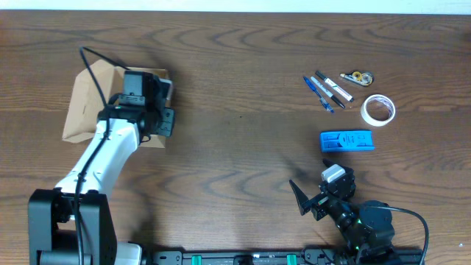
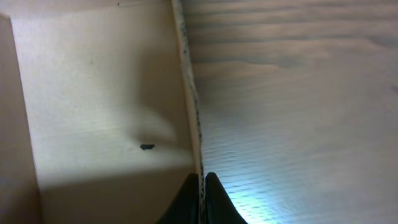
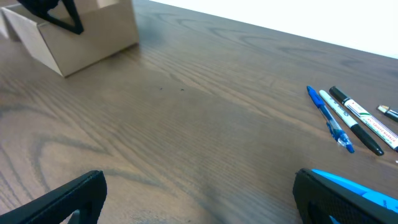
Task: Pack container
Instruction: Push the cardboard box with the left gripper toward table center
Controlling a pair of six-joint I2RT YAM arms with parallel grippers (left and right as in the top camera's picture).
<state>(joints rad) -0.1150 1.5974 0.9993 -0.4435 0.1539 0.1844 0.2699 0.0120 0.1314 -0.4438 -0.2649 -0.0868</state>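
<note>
The container (image 1: 82, 110) is a tan cardboard box at the table's left, seen far off in the right wrist view as well (image 3: 87, 37). My left gripper (image 1: 165, 103) is shut on its right wall. In the left wrist view the two black tips (image 2: 201, 190) pinch that wall's thin edge (image 2: 189, 93), with the box's inside (image 2: 99, 93) to the left and bare table to the right. My right gripper (image 1: 313, 200) hovers open near the front right, with nothing between its fingers (image 3: 62, 199).
Blue pens and a black marker (image 1: 325, 91) lie at the back right, with a small yellow-and-white item (image 1: 357, 76) and a white tape roll (image 1: 378, 110) beside them. A blue flat packet (image 1: 346, 140) lies just beyond the right gripper. The pens (image 3: 329, 118) also show in the right wrist view.
</note>
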